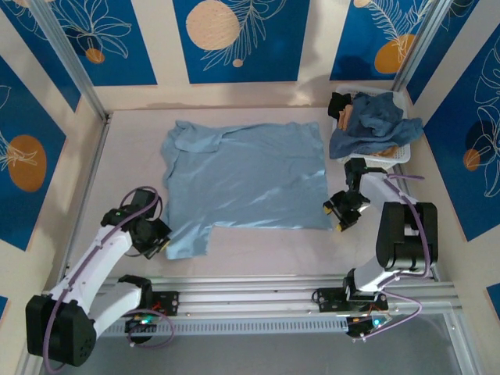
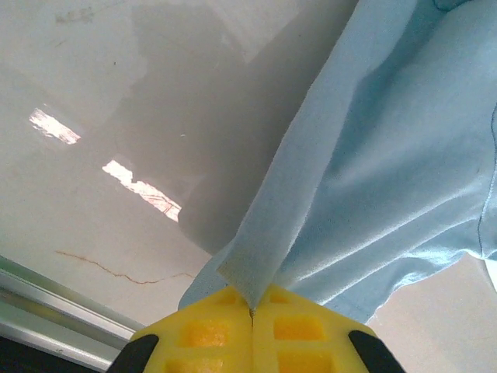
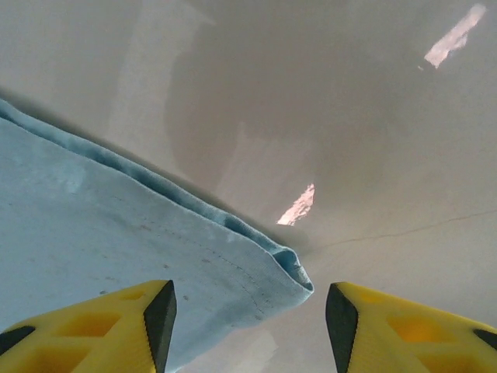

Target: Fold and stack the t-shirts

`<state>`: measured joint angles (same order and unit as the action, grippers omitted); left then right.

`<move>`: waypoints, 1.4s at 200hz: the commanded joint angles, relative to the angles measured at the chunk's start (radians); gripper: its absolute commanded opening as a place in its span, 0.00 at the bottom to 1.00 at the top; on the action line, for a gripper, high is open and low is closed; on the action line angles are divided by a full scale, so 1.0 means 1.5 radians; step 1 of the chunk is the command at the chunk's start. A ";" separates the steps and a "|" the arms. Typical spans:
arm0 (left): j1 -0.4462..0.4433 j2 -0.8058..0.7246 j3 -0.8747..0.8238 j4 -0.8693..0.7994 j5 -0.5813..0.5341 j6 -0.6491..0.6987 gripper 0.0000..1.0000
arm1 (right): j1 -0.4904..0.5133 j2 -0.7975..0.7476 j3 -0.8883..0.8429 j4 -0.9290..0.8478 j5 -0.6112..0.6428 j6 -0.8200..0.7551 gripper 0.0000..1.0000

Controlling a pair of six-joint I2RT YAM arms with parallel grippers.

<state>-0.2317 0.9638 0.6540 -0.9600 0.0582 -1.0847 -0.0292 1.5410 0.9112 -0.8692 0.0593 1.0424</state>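
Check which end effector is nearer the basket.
Right. The right end effector is just in front of the basket; the left end effector grips the pale shirt across the table.

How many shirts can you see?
2 that I can tell. A pale blue shirt lies spread on the table. A darker blue one is heaped in the basket at the far right. More may be hidden under it.

Pale bench [image 1: 129, 160], white basket [image 1: 398, 156], patterned wall panels [image 1: 234, 39]
The slatted basket is set at the far right corner of the glossy bench. Panels printed in blue with white leaves and orange discs are seen left, far and right. An aluminium rail [image 1: 258, 291] is fixed along the near edge.
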 commanded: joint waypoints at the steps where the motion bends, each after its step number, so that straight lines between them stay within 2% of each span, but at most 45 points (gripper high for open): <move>1: -0.004 0.000 -0.006 -0.018 -0.002 -0.010 0.00 | 0.025 -0.033 -0.022 -0.034 -0.005 0.053 0.56; 19: -0.004 -0.002 -0.007 -0.013 0.000 -0.010 0.00 | 0.028 -0.059 -0.060 -0.011 -0.021 0.072 0.56; 49: -0.005 0.003 -0.004 -0.010 0.002 -0.004 0.00 | 0.032 -0.032 -0.075 0.015 -0.041 0.088 0.55; 79: -0.005 0.010 0.001 0.001 0.004 0.003 0.00 | 0.032 0.014 -0.055 0.059 -0.031 0.092 0.48; 85: -0.005 0.011 0.004 0.007 0.005 0.005 0.00 | 0.032 0.026 -0.047 0.070 -0.031 0.088 0.44; 101: -0.005 0.016 0.017 0.020 0.003 0.014 0.00 | 0.043 0.049 -0.016 0.101 -0.029 0.073 0.24; 125: 0.000 0.032 0.067 0.032 -0.021 0.037 0.00 | 0.076 0.048 0.061 0.086 0.005 0.037 0.00; 163: 0.024 0.090 0.259 0.065 -0.061 0.096 0.00 | 0.123 -0.013 0.237 0.047 0.052 -0.035 0.00; 224: 0.040 0.177 0.649 0.102 -0.143 0.178 0.00 | 0.125 -0.044 0.523 0.041 0.017 -0.092 0.00; 245: 0.040 0.151 0.714 0.109 -0.174 0.201 0.00 | 0.125 -0.091 0.542 0.066 -0.001 -0.098 0.00; 280: 0.040 0.053 0.742 0.134 -0.217 0.252 0.00 | 0.126 -0.237 0.486 0.119 -0.027 -0.092 0.00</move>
<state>-0.1833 1.1500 1.7126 -0.7925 -0.1844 -0.7929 0.1608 1.3403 1.6775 -0.7422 0.0669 0.9218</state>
